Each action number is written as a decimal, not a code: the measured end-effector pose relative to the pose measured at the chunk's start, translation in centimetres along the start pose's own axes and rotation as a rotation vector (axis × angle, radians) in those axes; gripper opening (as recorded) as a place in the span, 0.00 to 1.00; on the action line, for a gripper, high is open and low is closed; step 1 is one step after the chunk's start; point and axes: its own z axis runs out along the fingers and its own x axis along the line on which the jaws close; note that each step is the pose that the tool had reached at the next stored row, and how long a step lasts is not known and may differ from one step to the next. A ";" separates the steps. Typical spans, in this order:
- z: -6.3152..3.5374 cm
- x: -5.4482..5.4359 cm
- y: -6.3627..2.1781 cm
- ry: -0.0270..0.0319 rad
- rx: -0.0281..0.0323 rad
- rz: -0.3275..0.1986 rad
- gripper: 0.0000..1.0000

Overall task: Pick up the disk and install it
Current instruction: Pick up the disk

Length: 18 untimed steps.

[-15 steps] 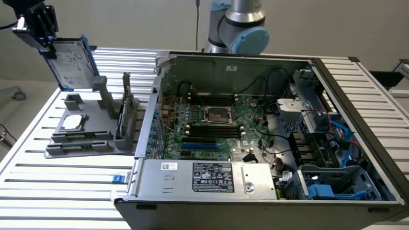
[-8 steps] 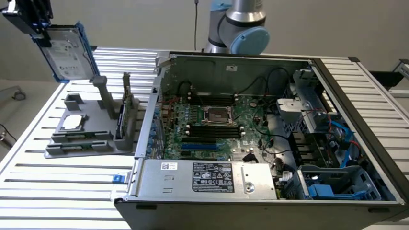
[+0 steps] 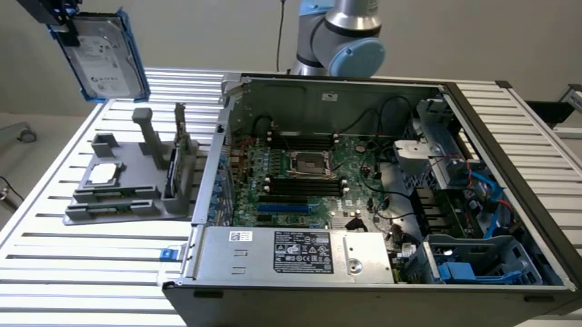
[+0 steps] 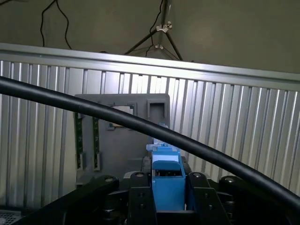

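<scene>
One disk (image 3: 102,58): your gripper (image 4: 168,200) clamps its blue carrier edge, drive hanging upright high over far corner of table (image 3: 54,259), exterior view's left. Height likely keeps it clear of grey fixture (image 3: 132,180) posts and open computer case (image 3: 328,95) wall.

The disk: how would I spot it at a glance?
Find the open computer case on the slatted metal table, look above the grey parts holder at the exterior view's left. Held aloft in the robot's jaws is the disk, a flat silver-grey rectangular hard drive. Unlike the small square chip and thin dark card below, it has a white label and blue plastic frame.
</scene>
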 end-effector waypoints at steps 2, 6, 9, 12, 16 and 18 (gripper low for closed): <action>-0.92 0.1 -0.78 -0.0004 -0.0039 0.000 0.33; -2.43 0.2 -2.54 -0.0020 -0.0140 0.000 0.33; -2.92 0.4 -3.87 -0.0057 -0.0190 0.000 0.33; -3.32 0.5 -5.24 -0.0111 -0.0222 0.000 0.33; -3.98 0.7 -7.03 -0.0187 -0.0251 -0.001 0.33; -4.34 0.8 -7.92 -0.0228 -0.0269 -0.001 0.33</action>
